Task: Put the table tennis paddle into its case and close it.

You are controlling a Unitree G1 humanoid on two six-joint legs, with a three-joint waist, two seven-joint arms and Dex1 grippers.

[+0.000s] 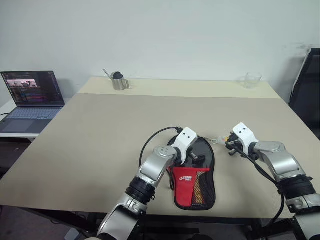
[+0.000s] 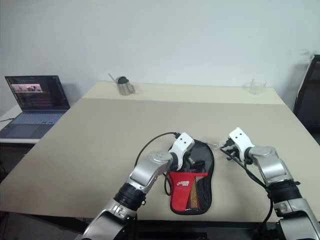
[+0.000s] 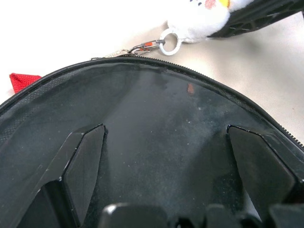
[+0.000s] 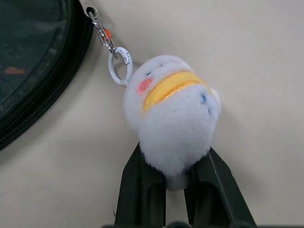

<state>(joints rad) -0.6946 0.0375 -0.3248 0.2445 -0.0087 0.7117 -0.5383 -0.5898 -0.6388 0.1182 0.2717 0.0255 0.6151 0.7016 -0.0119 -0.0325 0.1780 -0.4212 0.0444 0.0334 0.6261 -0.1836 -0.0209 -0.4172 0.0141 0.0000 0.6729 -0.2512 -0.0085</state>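
The case point(image 1: 206, 161) lies flat near the table's front edge, black round end away from me, red lower part with white logo point(image 1: 186, 178) and mesh pocket toward me. My left gripper point(image 3: 164, 130) stands open with its fingers point(image 3: 80, 156) spread on the case's black face. A white plush charm point(image 4: 173, 109) with a yellow band hangs by a ring point(image 4: 119, 65) from the zip pull at the case's far right rim. My right gripper point(image 4: 175, 159) is shut on this charm, just right of the case point(image 4: 33, 57). The table tennis paddle is hidden.
An open laptop point(image 1: 32, 100) sits on a side desk at the left. A metal pitcher point(image 1: 119, 81) and a clear glass point(image 1: 252, 80) stand at the table's far edge. A black chair point(image 1: 307, 85) is at the right.
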